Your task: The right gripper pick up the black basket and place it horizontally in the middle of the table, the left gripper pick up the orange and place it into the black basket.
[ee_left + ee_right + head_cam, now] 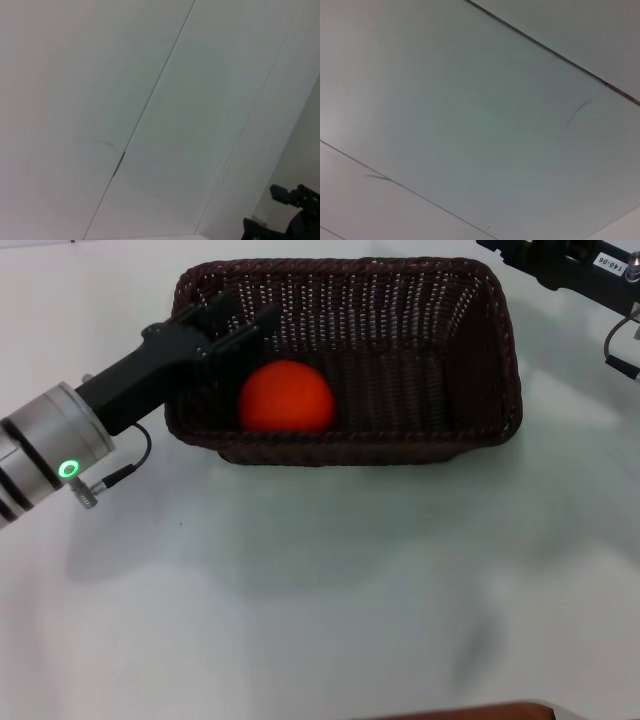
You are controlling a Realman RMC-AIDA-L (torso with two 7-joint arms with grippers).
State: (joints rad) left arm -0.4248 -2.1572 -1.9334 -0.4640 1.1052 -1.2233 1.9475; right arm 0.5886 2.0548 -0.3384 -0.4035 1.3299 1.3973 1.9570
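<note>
Orange (286,397) sits inside black basket (470,350) on the white worktop (330,590); left gripper (252,318), fingers apart, hangs over it; right gripper (560,262) far corner, state unclear

Brown strip (460,710) at table's near edge.

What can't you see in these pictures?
- Right gripper: head view, cut off at the top edge, fingers out of view.
- Orange: head view, its bottom hides behind the basket rim.
- Both wrist views: pale panels, plus black gripper parts in the left one, no basket or orange.
</note>
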